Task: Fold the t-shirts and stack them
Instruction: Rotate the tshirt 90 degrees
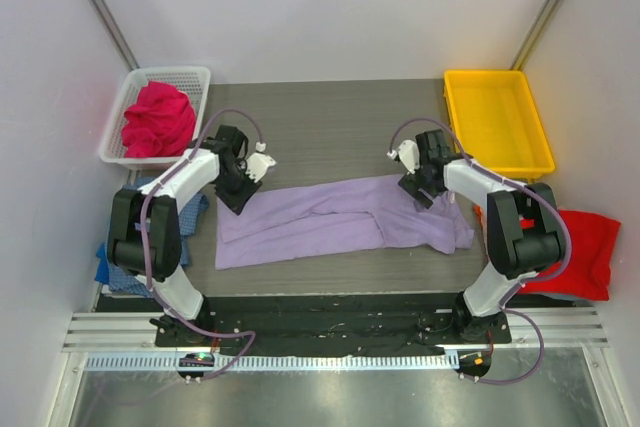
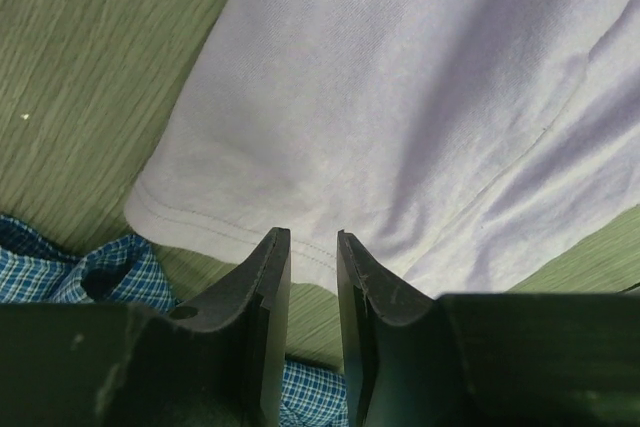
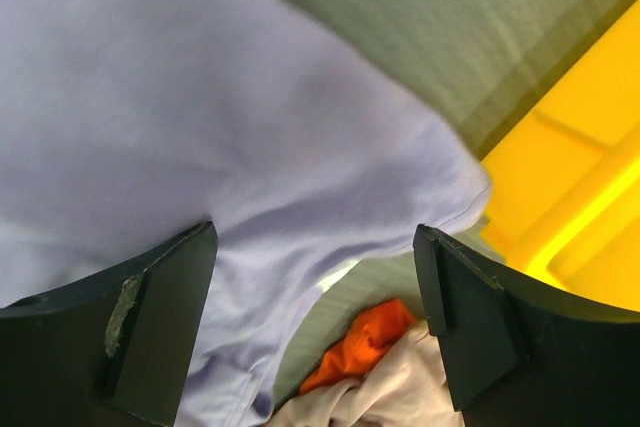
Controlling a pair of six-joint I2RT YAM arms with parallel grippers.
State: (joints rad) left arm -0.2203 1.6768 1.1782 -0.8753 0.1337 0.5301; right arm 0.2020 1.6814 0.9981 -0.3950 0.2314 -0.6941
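The large lavender t-shirt (image 1: 340, 219) lies spread lengthwise across the table's middle, creased. My left gripper (image 1: 240, 195) hovers at its left hem. In the left wrist view this gripper (image 2: 313, 237) has a narrow gap between its jaws and holds nothing, and the shirt (image 2: 400, 97) lies just ahead. My right gripper (image 1: 424, 192) is over the shirt's right end. In the right wrist view it (image 3: 315, 237) is wide open and empty above the shirt (image 3: 200, 97). The magenta t-shirt (image 1: 158, 119) is in the basket, the blue checked t-shirt (image 1: 112, 269) at the left edge, and the red t-shirt (image 1: 585, 252) at the right edge.
A white mesh basket (image 1: 195, 77) stands at the back left. A yellow tray (image 1: 497, 122) stands at the back right, and its wall shows in the right wrist view (image 3: 580, 177). The checked cloth (image 2: 60, 267) lies close beside the left fingers. A bit of red cloth (image 3: 365, 347) shows under the right gripper.
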